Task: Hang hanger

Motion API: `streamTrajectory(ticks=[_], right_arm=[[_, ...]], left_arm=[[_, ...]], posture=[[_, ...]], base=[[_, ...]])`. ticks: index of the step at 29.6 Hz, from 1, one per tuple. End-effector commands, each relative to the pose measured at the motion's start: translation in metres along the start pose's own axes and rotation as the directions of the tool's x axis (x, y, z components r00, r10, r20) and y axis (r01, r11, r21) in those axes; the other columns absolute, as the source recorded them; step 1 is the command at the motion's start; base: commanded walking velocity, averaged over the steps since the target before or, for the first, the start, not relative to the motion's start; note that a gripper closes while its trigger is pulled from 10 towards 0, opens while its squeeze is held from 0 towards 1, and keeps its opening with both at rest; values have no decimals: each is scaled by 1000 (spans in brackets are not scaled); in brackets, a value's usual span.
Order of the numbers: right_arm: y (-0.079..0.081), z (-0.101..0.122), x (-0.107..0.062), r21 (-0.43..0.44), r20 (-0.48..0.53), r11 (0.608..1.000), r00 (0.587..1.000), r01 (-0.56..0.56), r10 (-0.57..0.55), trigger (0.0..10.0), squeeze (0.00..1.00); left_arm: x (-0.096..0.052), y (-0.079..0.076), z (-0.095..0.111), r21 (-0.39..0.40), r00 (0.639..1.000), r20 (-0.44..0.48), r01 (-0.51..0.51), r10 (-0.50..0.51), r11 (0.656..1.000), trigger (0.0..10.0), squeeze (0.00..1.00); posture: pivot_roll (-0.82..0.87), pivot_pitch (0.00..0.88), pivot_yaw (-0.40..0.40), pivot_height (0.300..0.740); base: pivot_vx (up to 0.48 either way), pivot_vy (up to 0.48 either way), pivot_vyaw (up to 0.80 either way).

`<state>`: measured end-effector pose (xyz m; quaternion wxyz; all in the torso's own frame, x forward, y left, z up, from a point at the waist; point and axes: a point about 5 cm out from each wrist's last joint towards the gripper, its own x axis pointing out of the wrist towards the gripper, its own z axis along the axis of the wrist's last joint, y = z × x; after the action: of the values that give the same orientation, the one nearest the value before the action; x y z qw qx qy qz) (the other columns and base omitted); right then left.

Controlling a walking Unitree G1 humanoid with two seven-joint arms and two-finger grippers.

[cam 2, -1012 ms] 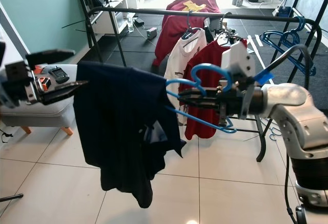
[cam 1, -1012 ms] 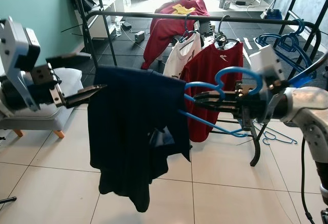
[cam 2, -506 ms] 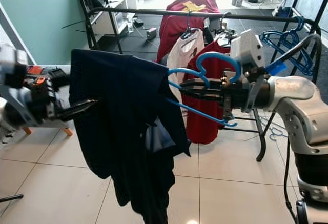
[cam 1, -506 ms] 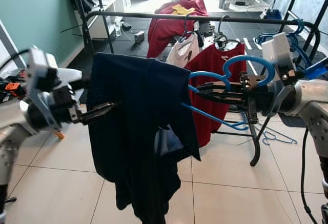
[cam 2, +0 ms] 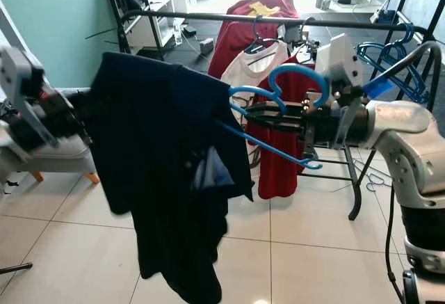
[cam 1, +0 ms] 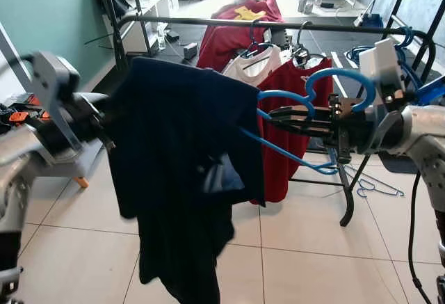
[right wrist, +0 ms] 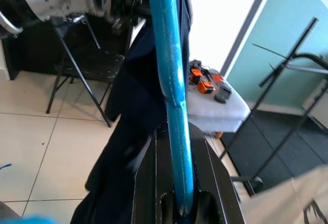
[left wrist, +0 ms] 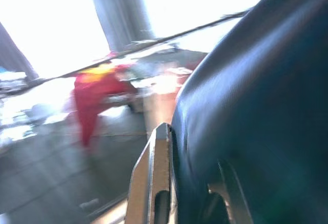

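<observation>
A blue plastic hanger (cam 1: 306, 102) carries a dark navy garment (cam 1: 181, 165) that hangs in front of me. My right gripper (cam 1: 272, 115) is shut on the hanger's shoulder bar (right wrist: 171, 80), just below the hook. The left arm (cam 1: 55, 109) reaches in behind the garment's left shoulder. In the left wrist view the left gripper (left wrist: 192, 152) stands open, with dark cloth bulging between and over its fingers (left wrist: 154, 183). The black clothes rack bar (cam 1: 278, 24) runs behind, holding a red shirt (cam 1: 288, 109) and a white shirt (cam 1: 254, 64).
Several loose blue hangers (cam 1: 410, 60) hang at the rack's right end, and one lies on the tiles (cam 1: 379, 189). A grey padded stool (cam 2: 49, 151) stands at my left. A red garment (cam 1: 236, 33) is draped behind the rack.
My left arm has moved in behind the garment. The right gripper has kept hold of the hanger, moving it slightly up.
</observation>
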<state>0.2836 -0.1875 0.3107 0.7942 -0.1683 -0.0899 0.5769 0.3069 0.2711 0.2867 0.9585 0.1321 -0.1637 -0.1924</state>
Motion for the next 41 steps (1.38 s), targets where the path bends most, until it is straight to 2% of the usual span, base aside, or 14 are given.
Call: streamTrajectory(ticks=[1, 9, 16, 17, 18, 19, 21, 23, 24, 25, 26, 31, 37, 41], right_arm=[[-2, 3, -7, -12, 13, 999, 999, 35, -35, 0, 0], [4, -37, -13, 62, -188, 996, 981, 61, -48, 0, 0], [28, -104, -21, 172, -464, 979, 886, 108, -16, 0, 0], [32, -115, -21, 200, -466, 972, 885, 126, -19, 4941, 0], [32, -115, -21, 200, -466, 972, 885, 126, -19, 4941, 0], [32, -124, -20, 227, -453, 958, 890, 176, -56, 10000, 0], [29, -133, -19, 241, -439, 939, 890, 244, -118, 10000, 0], [8, -160, -26, 256, -445, 793, 796, 553, -411, 10000, 0], [8, -160, -26, 256, -445, 793, 796, 553, -411, 10000, 0], [4, -176, -32, 296, -459, 680, 724, 671, -515, 10000, 0], [6, -187, -35, 329, -473, 604, 680, 726, -561, 10000, 0], [16, -203, -37, 349, -506, 528, 630, 774, -589, 10000, 0], [47, -224, -22, 494, -522, 505, 706, 708, -479, 10000, 0], [71, -231, -7, 648, -458, 560, 852, 516, -255, 10000, 0]], left_arm=[[-8, 17, 1, 66, 993, -27, -109, 111, 992, 0, 0], [-16, 45, 22, 106, 945, 53, -327, 323, 939, 0, 0], [-37, 66, 9, 67, 846, 23, -533, 533, 843, 0, 0], [-43, 64, -3, 54, 824, -6, -565, 566, 823, 0, 0], [-43, 64, -3, 54, 824, -6, -565, 566, 823, 0, 0], [-49, 60, -16, 54, 806, -40, -588, 590, 807, 0, 0], [-55, 56, -27, 39, 791, -72, -607, 608, 794, 0, 0], [-78, 46, -65, 34, 733, -185, -661, 655, 749, 275, 0], [-78, 46, -65, 34, 733, -185, -661, 655, 749, 275, 0], [-94, 40, -85, 32, 691, -249, -695, 679, 719, 1765, 0], [-108, 33, -101, 28, 655, -299, -720, 693, 693, 1490, 0], [-127, 18, -123, 19, 609, -370, -750, 702, 661, 1451, 0], [-143, -19, -148, -72, 582, -439, -782, 684, 619, 2431, 0], [-127, -33, -141, -126, 642, -383, -749, 665, 651, 3373, 0]], posture=[[-81, 40, 47, 740], [-82, 41, 42, 740], [-80, 40, 47, 740], [-75, 40, 43, 740], [-75, 40, 43, 740], [-75, 40, 43, 740], [-75, 40, 43, 740], [-61, 34, 40, 740], [-61, 34, 40, 740], [-56, 38, 37, 740], [-43, 41, 29, 740], [-38, 50, 25, 740], [-23, 63, 8, 740], [-23, 64, -6, 740]], base=[[0, 0, 0], [0, 0, 0], [0, 0, 0], [0, 0, 0], [0, 0, 0], [0, 0, 0], [0, 0, 0], [0, 0, 0], [0, 0, 0], [0, 0, 0], [0, 0, 0], [0, 0, 0], [0, 0, 647], [0, 0, 773]])
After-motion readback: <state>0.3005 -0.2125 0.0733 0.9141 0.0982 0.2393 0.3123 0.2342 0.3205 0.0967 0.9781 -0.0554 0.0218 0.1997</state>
